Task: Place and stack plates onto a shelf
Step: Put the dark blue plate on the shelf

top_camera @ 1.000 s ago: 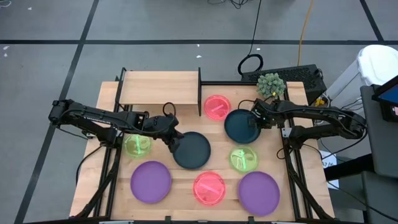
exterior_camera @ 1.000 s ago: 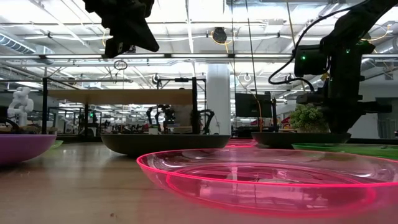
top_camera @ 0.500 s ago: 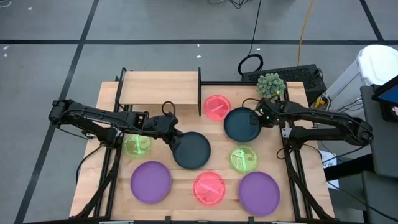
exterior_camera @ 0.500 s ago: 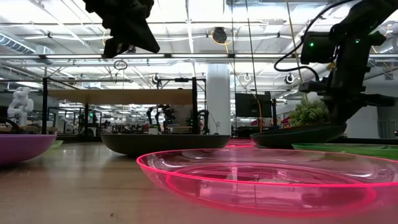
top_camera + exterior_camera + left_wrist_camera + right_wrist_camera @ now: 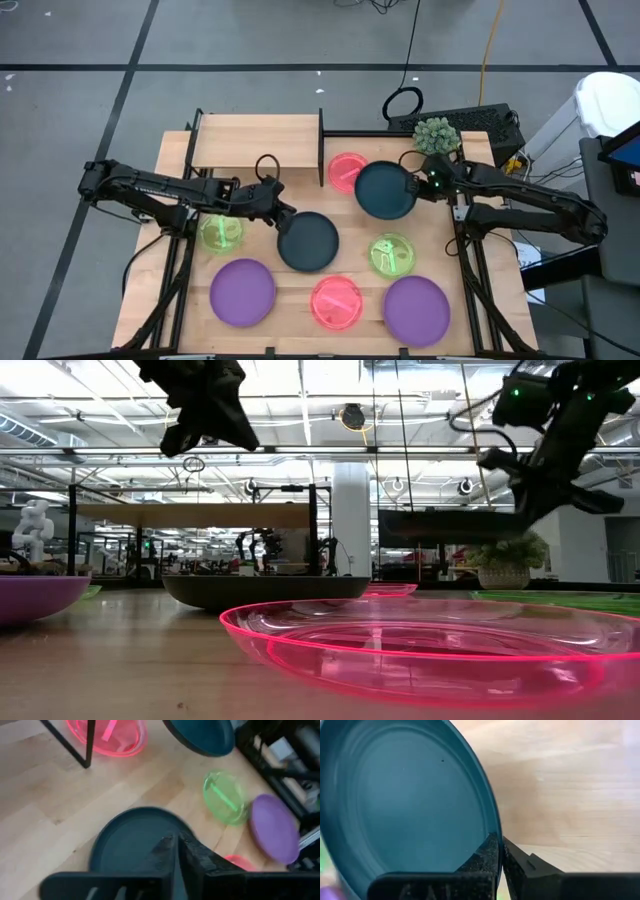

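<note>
My right gripper is clamped on the rim of a dark teal plate, gripping its right edge; in the low view that held plate hangs level and clear of the table, in the right half of the frame. From above it overlaps the right edge of a pink plate lying just right of the shelf's black end panel.

My left gripper sits left of centre, above the upper left rim of the second dark teal plate, which lies flat on the table. In the left wrist view the fingers look nearly together over that plate; I cannot tell whether they touch it.

The shelf is in the upper left of the table, its board bare. Along the lower part of the table I see a purple plate, a second pink plate and another purple plate. One green plate lies right of centre, the other green plate under my left arm. A potted plant stands near the held plate's upper right.
</note>
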You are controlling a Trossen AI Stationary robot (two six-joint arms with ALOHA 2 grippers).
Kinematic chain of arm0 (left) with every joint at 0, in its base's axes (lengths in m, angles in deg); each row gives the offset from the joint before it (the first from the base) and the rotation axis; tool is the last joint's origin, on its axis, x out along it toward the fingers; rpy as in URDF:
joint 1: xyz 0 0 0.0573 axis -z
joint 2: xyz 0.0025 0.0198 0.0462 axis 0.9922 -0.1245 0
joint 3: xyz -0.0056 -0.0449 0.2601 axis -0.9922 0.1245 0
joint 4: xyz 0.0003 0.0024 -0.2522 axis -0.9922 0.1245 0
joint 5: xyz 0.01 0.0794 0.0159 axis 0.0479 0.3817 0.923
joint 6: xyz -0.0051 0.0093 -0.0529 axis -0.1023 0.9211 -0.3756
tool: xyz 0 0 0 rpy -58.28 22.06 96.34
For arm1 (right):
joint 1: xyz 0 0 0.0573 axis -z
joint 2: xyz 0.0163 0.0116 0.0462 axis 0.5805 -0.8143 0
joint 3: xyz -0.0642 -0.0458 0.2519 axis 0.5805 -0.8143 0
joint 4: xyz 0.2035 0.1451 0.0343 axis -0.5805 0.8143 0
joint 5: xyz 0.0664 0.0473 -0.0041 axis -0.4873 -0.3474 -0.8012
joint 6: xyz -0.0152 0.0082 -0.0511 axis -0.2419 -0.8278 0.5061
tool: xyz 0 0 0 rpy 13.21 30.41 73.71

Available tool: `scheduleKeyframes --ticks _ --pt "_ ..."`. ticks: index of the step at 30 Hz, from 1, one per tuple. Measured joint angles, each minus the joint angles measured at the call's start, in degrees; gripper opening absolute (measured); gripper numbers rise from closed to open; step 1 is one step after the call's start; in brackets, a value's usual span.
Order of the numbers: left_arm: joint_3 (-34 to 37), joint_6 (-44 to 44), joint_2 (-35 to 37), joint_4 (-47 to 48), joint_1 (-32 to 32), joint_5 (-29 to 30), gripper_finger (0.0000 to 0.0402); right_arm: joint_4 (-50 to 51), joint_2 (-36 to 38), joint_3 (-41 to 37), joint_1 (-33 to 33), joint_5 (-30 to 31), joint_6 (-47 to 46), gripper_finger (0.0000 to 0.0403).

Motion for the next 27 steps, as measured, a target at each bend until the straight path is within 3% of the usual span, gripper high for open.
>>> scheduleKeyframes --ticks 10,14,19,27 --pt "0.0 -2.68 0.0 -12.2 -1.96 0.05 0.0136 1.2 -1.88 11.92 -2.57 3.78 2.31 0.0" --pt "0.0 7.37 0.0 -21.03 -1.33 2.84 0.016 2.25 -3.36 16.97 -4.1 7.3 4.89 0.0" --pt "0.0 11.41 0.0 -26.44 -1.07 10.64 0.0191 2.16 -5.14 23.17 -5.62 13.06 10.86 0.0" --pt "-0.02 31.57 -0.59 -40.2 -0.71 19.88 0.0238 -9.47 -6.3 27.68 -8.04 22.74 31.51 0.0"
